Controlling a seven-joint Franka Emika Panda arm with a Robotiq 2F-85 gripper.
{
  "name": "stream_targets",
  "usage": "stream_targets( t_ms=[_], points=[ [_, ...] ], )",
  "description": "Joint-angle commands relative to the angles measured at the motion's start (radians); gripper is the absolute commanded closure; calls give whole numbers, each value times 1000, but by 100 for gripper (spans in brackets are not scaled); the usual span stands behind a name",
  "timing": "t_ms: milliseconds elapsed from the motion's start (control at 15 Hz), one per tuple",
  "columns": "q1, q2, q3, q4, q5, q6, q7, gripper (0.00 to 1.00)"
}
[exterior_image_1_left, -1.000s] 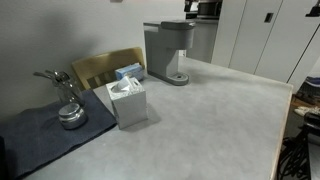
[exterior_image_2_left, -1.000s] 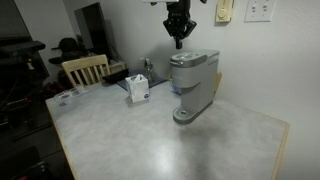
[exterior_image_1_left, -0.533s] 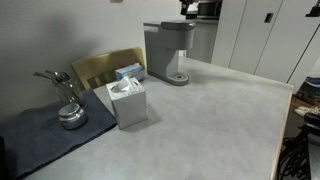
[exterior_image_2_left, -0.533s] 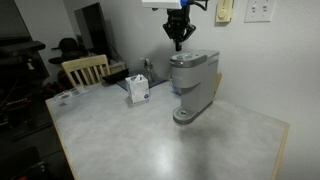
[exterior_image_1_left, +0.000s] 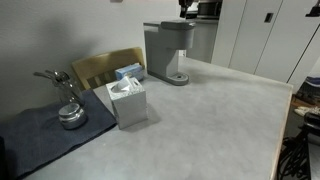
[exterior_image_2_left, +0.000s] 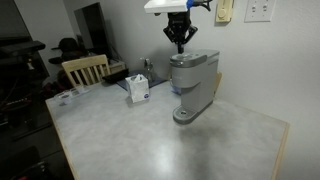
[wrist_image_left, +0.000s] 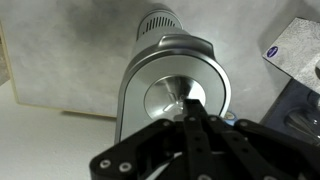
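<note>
A pale grey counter (exterior_image_1_left: 200, 120) fills a kitchen-like room, and we start at its near corner. A dark cloth (exterior_image_1_left: 40, 135) lies there with a shiny metal piece (exterior_image_1_left: 68, 112) sitting on it. Just beyond stands a white tissue box (exterior_image_1_left: 128, 102), upright, a tissue poking out of the top. Behind it, a wooden chair (exterior_image_1_left: 105, 68) is pushed up against the edge.

Further back is the coffee maker (exterior_image_1_left: 167, 52), grey and standing beside a blue box, well apart from the tissue box. The tool (exterior_image_2_left: 180, 42) hangs straight above its lid, pointing down. From the wrist we see the tool (wrist_image_left: 195, 108) clenched tight, fingers pressed together with nothing between them, lined up over the round disc on the lid of the coffee maker (wrist_image_left: 172, 95). In an exterior view there looks to be a thin gap between tips and lid, though we can't be sure.

We judge this as the approach to the lid. The next move calls for a slow, straight descent, keeping centred so the closed tips don't skid off the curved top.

Far behind, pale cabinets (exterior_image_1_left: 250, 35) close the scene.
</note>
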Motion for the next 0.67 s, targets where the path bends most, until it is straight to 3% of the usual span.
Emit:
stream_targets(
  t_ms=[0, 600],
  points=[
    [-17, -1, 15, -24, -26, 50, -37, 100],
    [-19, 0, 14, -73, -53, 121, -58, 100]
  ],
)
